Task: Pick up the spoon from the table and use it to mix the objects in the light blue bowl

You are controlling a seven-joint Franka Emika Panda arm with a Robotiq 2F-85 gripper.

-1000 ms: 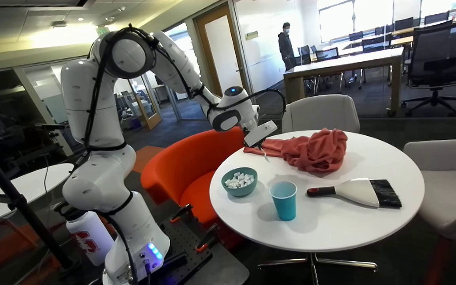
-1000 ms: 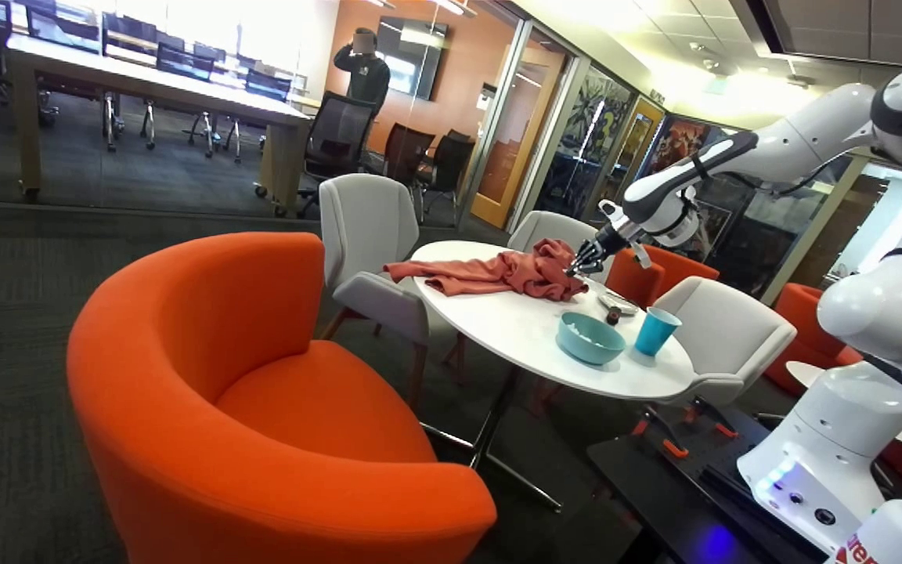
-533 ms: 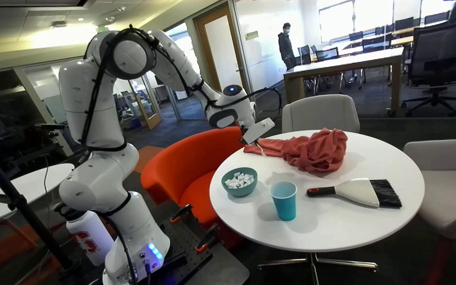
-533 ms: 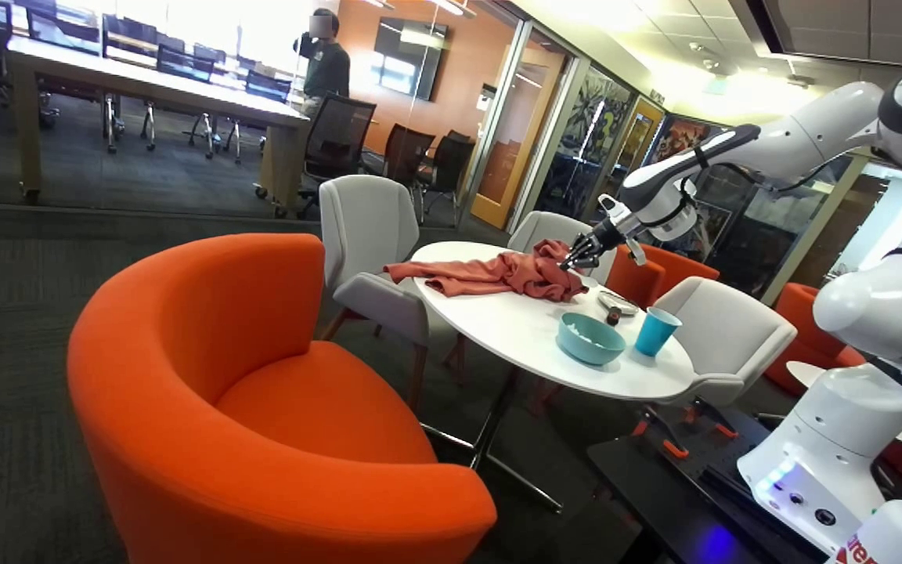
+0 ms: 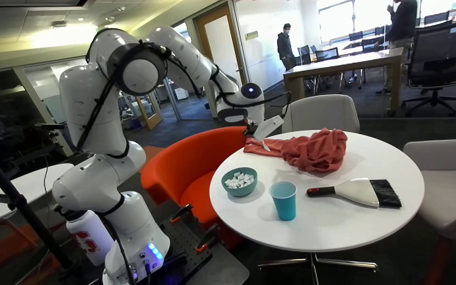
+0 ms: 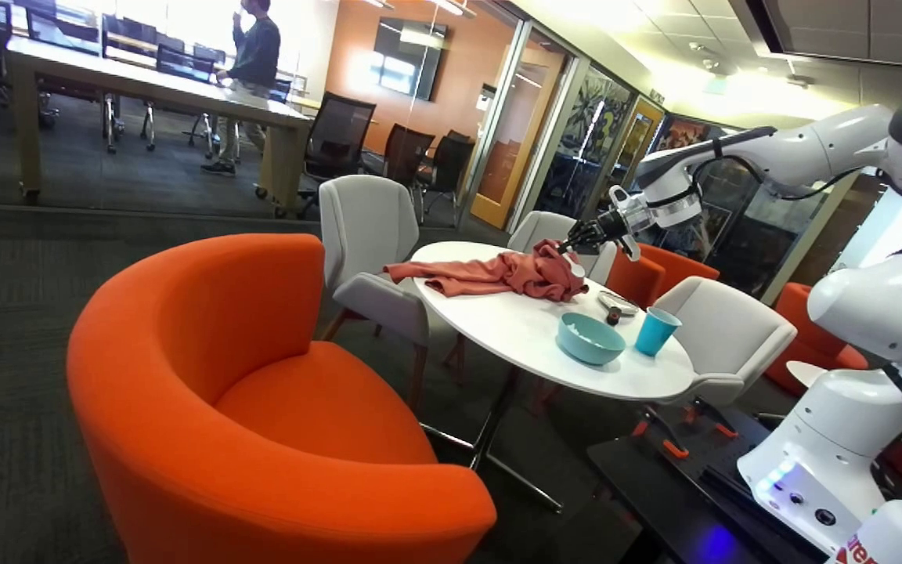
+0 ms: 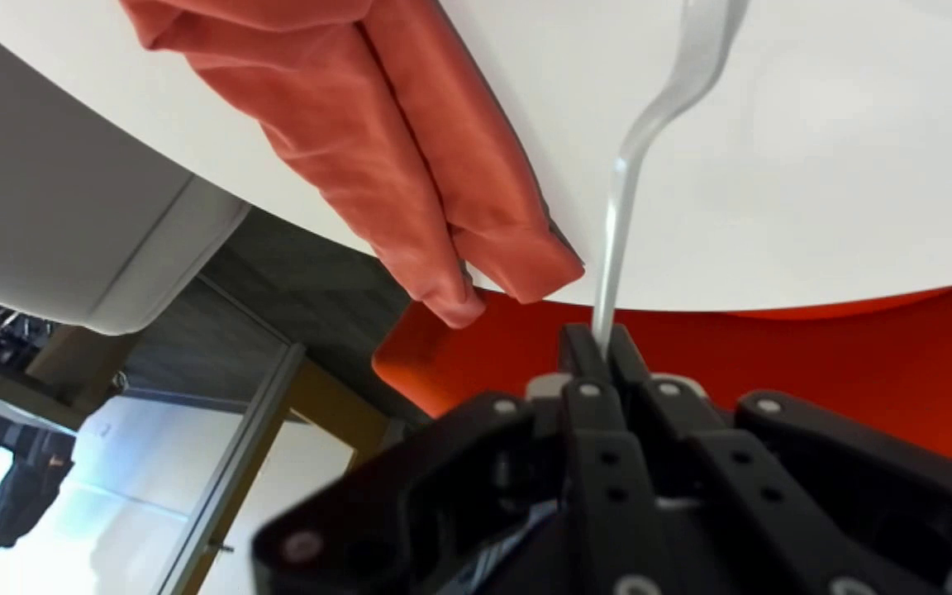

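Observation:
My gripper (image 7: 604, 343) is shut on the thin handle of a slim silvery-white spoon (image 7: 666, 107). The spoon's head is cut off by the top edge of the wrist view. In an exterior view the spoon (image 5: 266, 145) points down from the gripper (image 5: 253, 134), above the table's far side near the cloth. It also shows below the gripper (image 6: 576, 239) as a pale head (image 6: 577, 269). The light blue bowl (image 5: 243, 192) stands on the round white table (image 5: 331, 233) with small whitish pieces (image 5: 239, 180) in it. The gripper is above and beyond the bowl (image 6: 588, 348), apart from it.
A crumpled red cloth (image 5: 317, 152) lies at the table's far side, just beside the spoon. A bright blue cup (image 5: 284, 202) stands beside the bowl. A white brush with black bristles (image 5: 356, 192) lies farther along. An orange chair (image 5: 188, 170) stands close to the table edge.
The arm has bent and the gripper has tilted and risen a little. The spoon's head now shows beneath it. Bowl, cup, cloth and brush have not moved.

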